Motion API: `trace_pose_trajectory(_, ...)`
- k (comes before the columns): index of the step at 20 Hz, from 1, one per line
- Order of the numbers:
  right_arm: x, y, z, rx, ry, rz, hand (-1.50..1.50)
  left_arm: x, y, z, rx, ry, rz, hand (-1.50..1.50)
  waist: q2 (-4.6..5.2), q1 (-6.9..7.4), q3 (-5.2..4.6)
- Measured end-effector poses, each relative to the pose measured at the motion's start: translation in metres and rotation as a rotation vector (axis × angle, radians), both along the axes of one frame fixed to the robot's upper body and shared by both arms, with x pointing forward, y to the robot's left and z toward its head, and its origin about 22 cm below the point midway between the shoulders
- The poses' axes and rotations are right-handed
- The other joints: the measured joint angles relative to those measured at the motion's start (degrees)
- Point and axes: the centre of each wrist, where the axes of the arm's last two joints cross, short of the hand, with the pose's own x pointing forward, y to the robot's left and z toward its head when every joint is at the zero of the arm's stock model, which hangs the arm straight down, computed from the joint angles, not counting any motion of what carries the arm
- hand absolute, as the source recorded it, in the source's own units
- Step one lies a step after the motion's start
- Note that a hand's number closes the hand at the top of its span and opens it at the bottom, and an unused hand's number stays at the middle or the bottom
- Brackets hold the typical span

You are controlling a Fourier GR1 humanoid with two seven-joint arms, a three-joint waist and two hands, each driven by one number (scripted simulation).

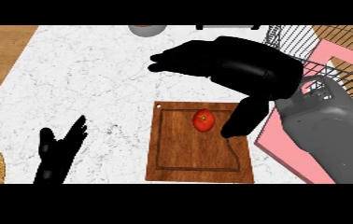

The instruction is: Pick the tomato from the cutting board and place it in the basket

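A red tomato (203, 120) is seen lying on a wooden cutting board (200, 162), in the upper part of the board, a little right of its middle line. The board is set flat on a white marbled desk (89, 78), and a shallow groove is seen running round its inner edge, with a small hole at its upper left corner.

The right hand (238, 69) is held above the board's upper edge, its grey forearm (321, 134) coming in from the lower right. Its fingers are held close together and extended toward the left, over the bare desk, and nothing is held in them. The thumb (243, 120) is pointed downward, its tip shown just beside the tomato's right side; whether the two are touching cannot be told, since the hand is viewed from above.

The left hand (59, 153) is seen at the lower left of the view, resting open over the desk with its fingers straight and pointing up, well apart from the board.

A wire basket (303, 43) is placed at the upper right, partly hidden behind the right hand and forearm. A pink mat (283, 155) is laid beneath it, and its lower corner is seen just beside the board's right edge. A grey, round object (146, 29) is cut off at the top edge of the view; what it is cannot be told.
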Motion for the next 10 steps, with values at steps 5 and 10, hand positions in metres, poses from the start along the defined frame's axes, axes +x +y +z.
trace_pose_trajectory(5, 0.009, -0.019, 0.046, -0.236, -0.014, 0.010, -1.50, -0.001, -0.001, -0.002, -0.001, -0.004, 0.001, 0.00, 0.05, -0.05, 0.04)
trace_pose_trajectory(10, 0.016, -0.029, 0.070, -0.401, -0.007, 0.015, -1.50, 0.001, 0.000, -0.001, 0.001, 0.001, -0.002, 0.00, 0.19, 0.17, 0.09)
